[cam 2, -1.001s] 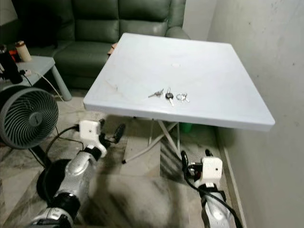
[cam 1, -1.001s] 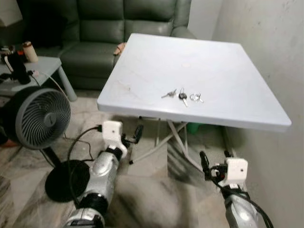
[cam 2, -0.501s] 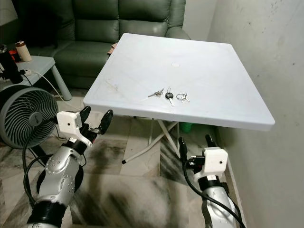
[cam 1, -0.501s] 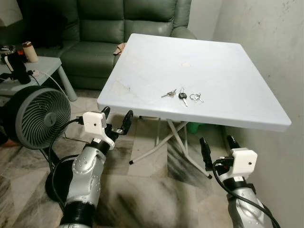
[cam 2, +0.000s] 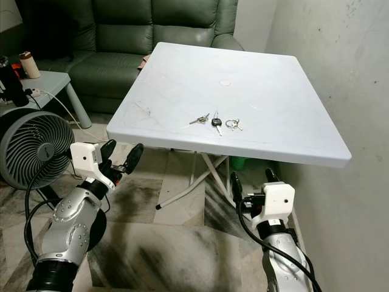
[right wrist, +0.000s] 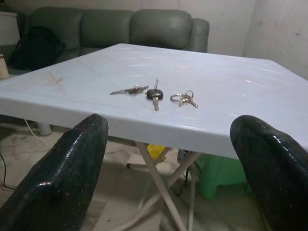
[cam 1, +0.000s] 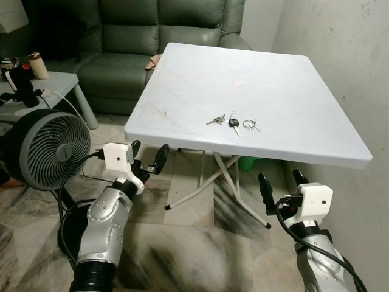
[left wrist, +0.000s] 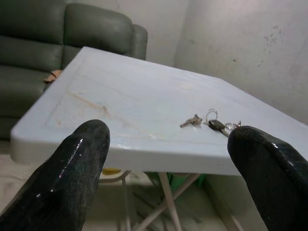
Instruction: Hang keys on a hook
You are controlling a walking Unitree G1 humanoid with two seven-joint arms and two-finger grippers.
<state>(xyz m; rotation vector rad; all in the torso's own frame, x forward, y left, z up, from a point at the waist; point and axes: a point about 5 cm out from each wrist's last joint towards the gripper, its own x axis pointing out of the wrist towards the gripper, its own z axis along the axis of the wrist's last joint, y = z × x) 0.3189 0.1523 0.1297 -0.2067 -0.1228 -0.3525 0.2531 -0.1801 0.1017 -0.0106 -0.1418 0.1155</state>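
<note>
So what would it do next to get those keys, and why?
Probably move the right hand forward over the table edge toward the keys. The keys lie flat near the front edge, nearer that side, while both open hands, the left hand too, are already higher than the tabletop.

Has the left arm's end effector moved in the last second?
Yes. The left end effector has come up and toward the fan, judged against the table edge.
</note>
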